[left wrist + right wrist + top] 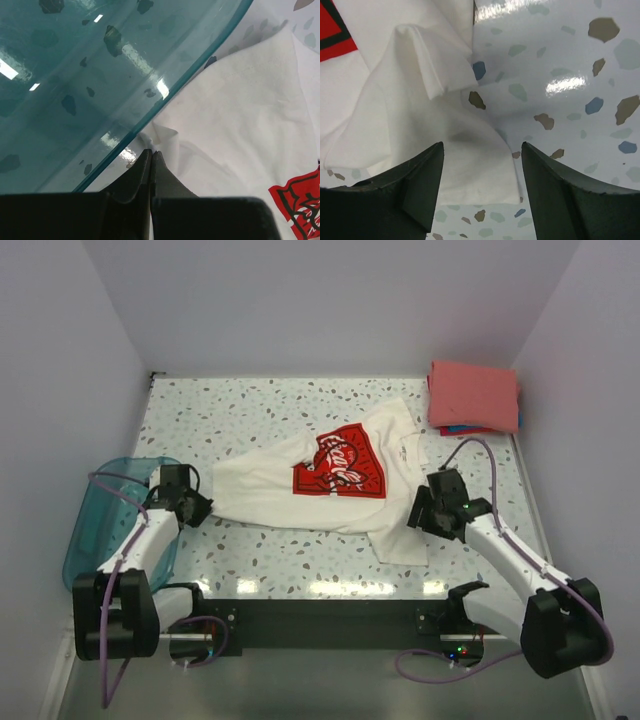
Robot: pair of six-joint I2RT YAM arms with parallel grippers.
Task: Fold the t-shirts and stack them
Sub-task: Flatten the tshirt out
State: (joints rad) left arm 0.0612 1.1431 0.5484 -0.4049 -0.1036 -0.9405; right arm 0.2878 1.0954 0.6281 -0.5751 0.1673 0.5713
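**A:** Shirts, where are they?

**B:** The cream-white t-shirt (262,488) lies rumpled across the middle of the speckled bench (230,405), with its red-and-white chest print (342,466) facing up. One sleeve points to the far side and the other to the near edge. The folded coral-red t-shirt (473,392) sits in the far right corner, well apart from the white one. A blue edge (516,423) pokes out beneath it.

**A:** Left side?

**B:** The left gripper (203,508) is low at the white shirt's left end, just beside the translucent teal tub (92,530). In the wrist view the jaws are pressed together, tips right at the crumpled cloth edge. Whether a bit of cloth is pinched between them, can't tell, the tips hide it.

**A:** Right side?

**B:** The right gripper (422,510) is just off the shirt's right side, near the lower sleeve. Its jaws stand wide with nothing between them. In the wrist view, a folded white corner of the shirt lies flat on the bench under the gap, and bare bench shows to one side.
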